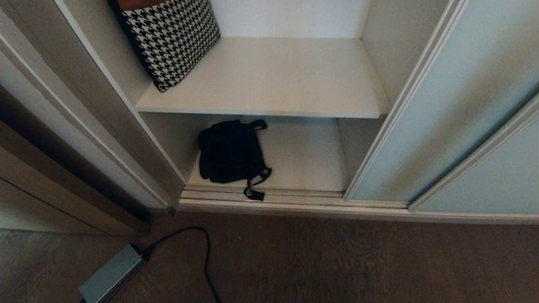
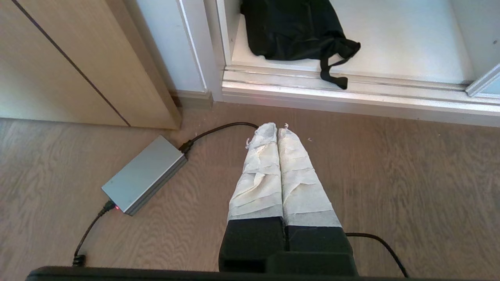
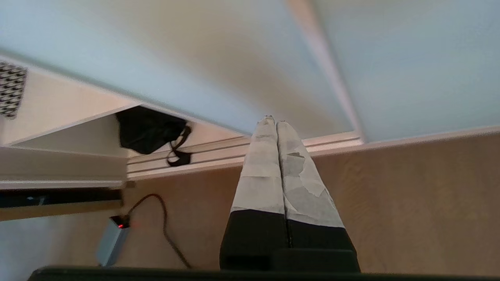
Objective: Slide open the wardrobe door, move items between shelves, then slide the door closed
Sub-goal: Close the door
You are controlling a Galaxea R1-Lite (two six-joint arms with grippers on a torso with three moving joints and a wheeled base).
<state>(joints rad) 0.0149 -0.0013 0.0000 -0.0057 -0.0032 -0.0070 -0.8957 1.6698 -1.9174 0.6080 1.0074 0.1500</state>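
Note:
The frosted pale blue-green sliding wardrobe door (image 1: pixel 442 105) stands slid to the right, leaving the interior open. A floppy black bag (image 1: pixel 230 155) lies on the bottom white shelf (image 1: pixel 307 160), one strap hanging over the floor track. The upper shelf (image 1: pixel 273 80) holds a black-and-white houndstooth bag (image 1: pixel 170 38) leaning at its left. Neither arm shows in the head view. My left gripper (image 2: pixel 277 127) is shut and empty, low over the wooden floor in front of the black bag (image 2: pixel 293 27). My right gripper (image 3: pixel 272 119) is shut and empty, pointing at the door's glass (image 3: pixel 218 78) near its bottom rail.
A grey power brick (image 1: pixel 111 273) with a black cable (image 1: pixel 202 248) lies on the wooden floor at the lower left. A beige wooden side panel (image 1: pixel 63 189) flanks the wardrobe's left. The grooved floor track (image 1: pixel 294 198) runs along the wardrobe's front.

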